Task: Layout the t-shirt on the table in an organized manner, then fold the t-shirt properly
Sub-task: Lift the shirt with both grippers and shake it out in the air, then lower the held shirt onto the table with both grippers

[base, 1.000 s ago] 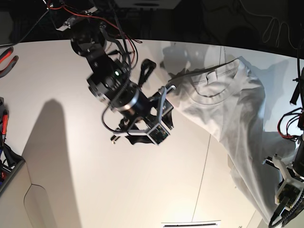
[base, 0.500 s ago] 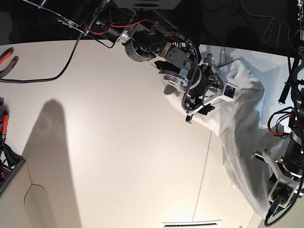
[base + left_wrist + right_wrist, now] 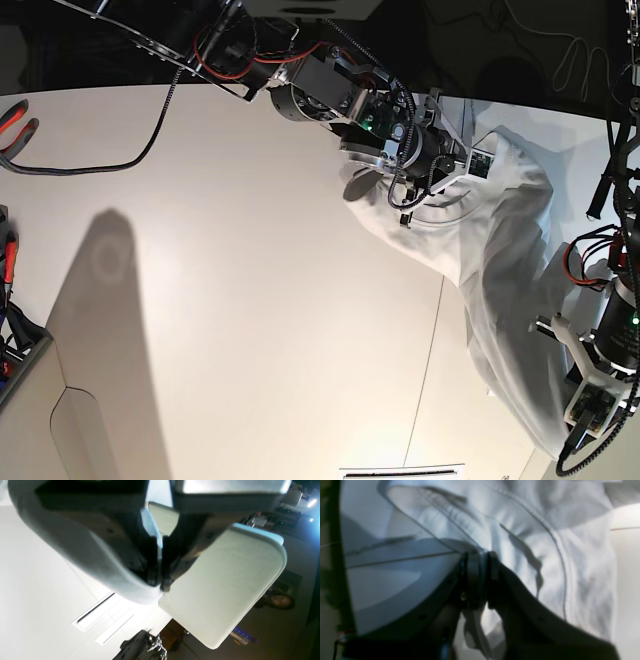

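Layout step in hand: both the right gripper (image 3: 480, 580) and left gripper (image 3: 160, 580) are clamped on the t-shirt (image 3: 500, 260); next, spread it flat across the table (image 3: 250, 300).

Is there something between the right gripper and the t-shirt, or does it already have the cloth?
Nothing visible stands between them. The right gripper is shut on the t-shirt, pinching a fold near the collar. The left gripper is shut on its hem.

T-shirt (image 3: 510, 250) plain white, grey-shadowed folds; table (image 3: 250, 300) matte white, thin dark seam.
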`<state>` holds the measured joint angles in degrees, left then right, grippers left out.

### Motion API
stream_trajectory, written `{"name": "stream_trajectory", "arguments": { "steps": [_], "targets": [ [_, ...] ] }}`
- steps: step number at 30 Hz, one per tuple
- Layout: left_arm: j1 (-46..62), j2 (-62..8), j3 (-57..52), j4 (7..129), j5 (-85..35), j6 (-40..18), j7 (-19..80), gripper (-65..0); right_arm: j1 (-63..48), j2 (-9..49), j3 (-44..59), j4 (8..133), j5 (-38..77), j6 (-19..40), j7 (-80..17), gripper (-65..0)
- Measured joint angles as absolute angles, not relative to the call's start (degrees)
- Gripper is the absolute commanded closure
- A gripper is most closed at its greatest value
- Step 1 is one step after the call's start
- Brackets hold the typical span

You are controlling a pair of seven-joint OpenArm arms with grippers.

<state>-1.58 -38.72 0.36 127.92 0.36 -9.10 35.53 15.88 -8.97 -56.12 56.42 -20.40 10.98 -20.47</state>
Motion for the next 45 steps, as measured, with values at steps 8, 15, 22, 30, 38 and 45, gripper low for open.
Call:
{"name": "stream_trajectory", "arguments": {
  "steps": [8, 15, 22, 30, 38, 45],
  "targets": [
    [-1.6, -38.7, 0.4, 127.9, 0.4, -9.2, 35.5, 0.0, 15.4, -3.5, -55.9, 75.4, -30.6, 3.4, -33.8, 0.0],
    [-1.6, -38.7, -0.3, 127.9, 5.2, -8.8, 37.2, 0.0, 14.0, 1.5, -50.8, 97.6, -35.8, 3.8, -42.8, 0.0],
    [-1.1, -39.4, -6.7, 127.9, 7.0, -8.7, 42.0, 0.0, 6.0, 6.7, -34.8, 112.3, -36.0, 3.5, -43.0, 0.0],
    [3.3, -39.5, -14.8, 128.0, -3.1, -21.0, 49.6, 0.0, -3.7, 13.3, -27.7, 124.1, -31.3, 7.3, -43.3, 0.0],
    [12.4, -39.5, -24.9, 132.2, -16.1, -27.6, 57.1, 0.0, -10.9, 16.3, -28.0, 134.1, -30.7, 8.5, -43.2, 0.0],
    [19.2, -40.7, -45.5, 134.3, -42.3, -36.8, 64.9, 0.0, -13.5, 16.1, -28.0, 133.7, -28.3, 8.7, -44.1, 0.0]
  ]
}}
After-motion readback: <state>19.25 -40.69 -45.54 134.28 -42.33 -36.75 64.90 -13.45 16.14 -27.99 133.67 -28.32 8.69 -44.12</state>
